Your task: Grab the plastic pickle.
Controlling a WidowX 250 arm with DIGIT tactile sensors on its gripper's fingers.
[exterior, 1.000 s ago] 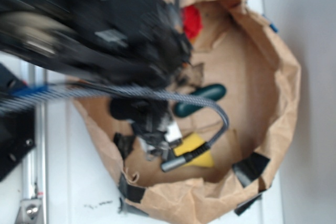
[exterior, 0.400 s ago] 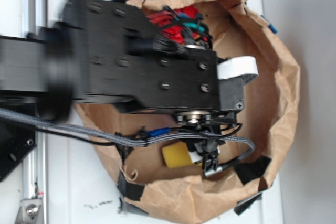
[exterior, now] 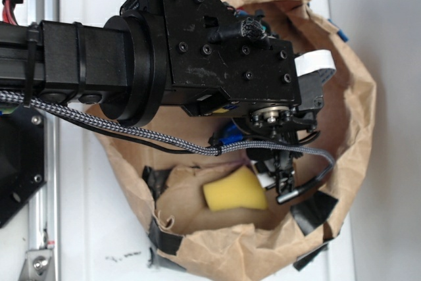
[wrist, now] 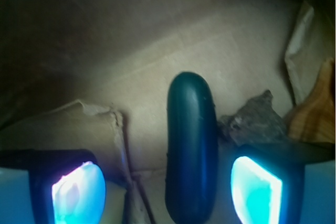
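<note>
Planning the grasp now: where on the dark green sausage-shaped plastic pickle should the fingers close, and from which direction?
Across the middle of the dark green plastic pickle, coming straight down. It lies flat on the brown paper, its long axis running between the open gripper fingers, so they close across its narrow width.

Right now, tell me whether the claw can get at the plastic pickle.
Probably yes. In the wrist view the plastic pickle lies lengthwise between the open claw fingers, with bare cardboard on both sides and nothing over it. The crumpled scrap sits just right.
</note>
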